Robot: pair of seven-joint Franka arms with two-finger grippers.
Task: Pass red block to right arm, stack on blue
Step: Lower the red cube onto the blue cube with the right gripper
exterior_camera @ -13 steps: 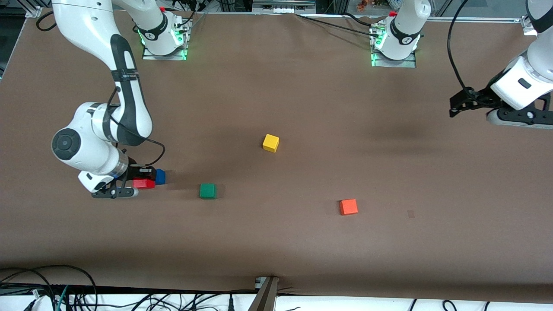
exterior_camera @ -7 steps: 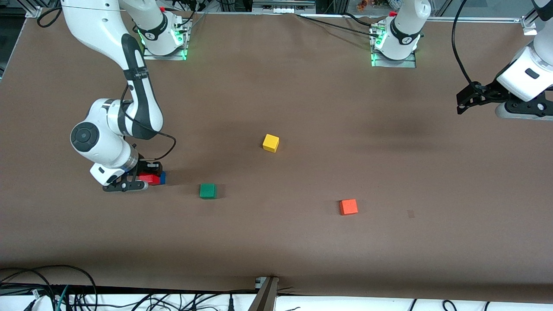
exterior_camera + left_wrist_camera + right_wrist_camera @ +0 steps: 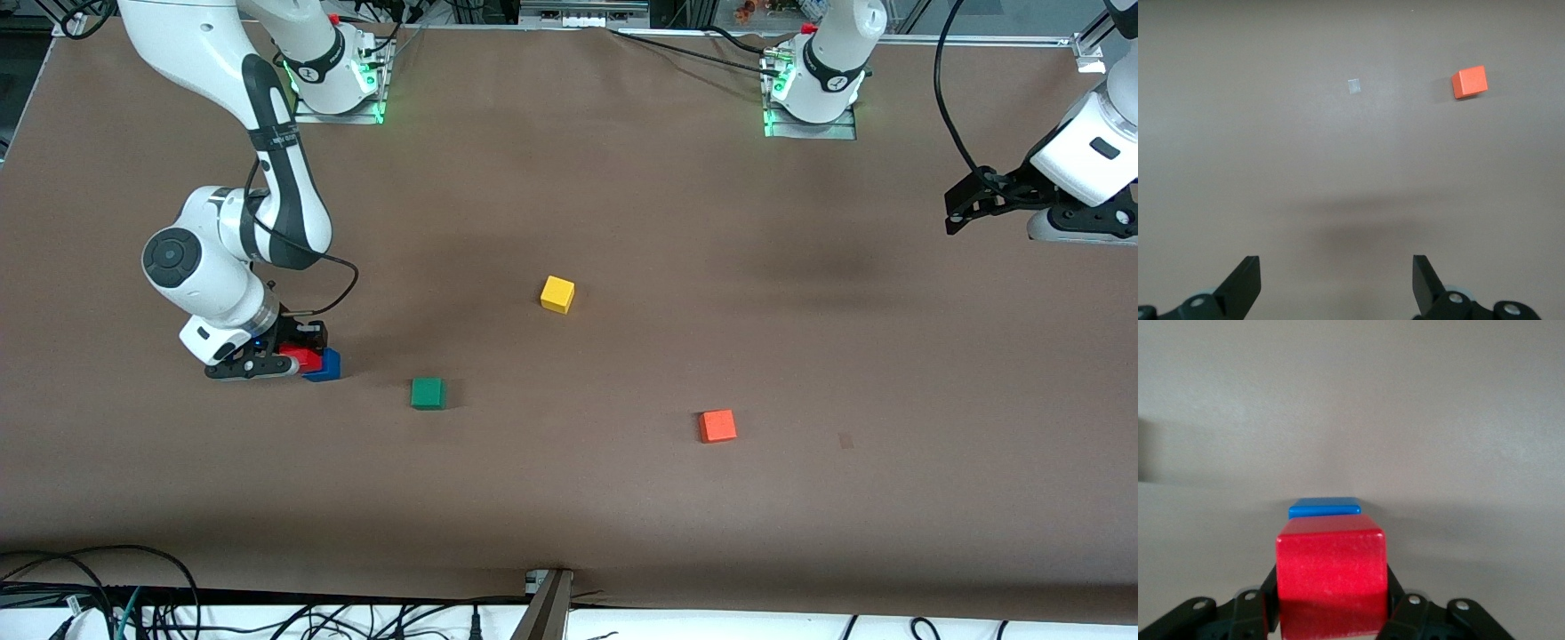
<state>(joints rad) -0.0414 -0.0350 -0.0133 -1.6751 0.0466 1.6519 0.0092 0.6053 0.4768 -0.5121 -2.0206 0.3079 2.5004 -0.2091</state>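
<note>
Brown paper covers the surface (image 3: 622,196), which carries every cube but the red one. White with black bands, the right arm (image 3: 267,160) bends down from its base to the right arm's end of the surface. The left arm (image 3: 1089,147) waits raised over its own end.

The right hand (image 3: 286,360) hangs low over the surface, its fingers (image 3: 1261,603) clamped on the two sides of the red block (image 3: 1331,580). In the front view the red block (image 3: 302,356) shows partly over the blue cube (image 3: 324,365); the right wrist view shows only the blue cube's (image 3: 1324,507) top past the red one's upper edge, and whether the two touch cannot be told.

The left hand (image 3: 965,203) hovers with its fingers (image 3: 1245,283) spread wide apart and holding nothing, bare surface (image 3: 1271,133) showing between them.

Four more small items remain: the yellow cube (image 3: 557,293) lies near the middle of the surface, the green cube (image 3: 428,393) lies nearer the front camera and close to the blue cube, and the orange cube (image 3: 717,426) lies toward the left arm's end. Smallest is a pale square mark (image 3: 1354,87) near the orange cube (image 3: 1469,82).
</note>
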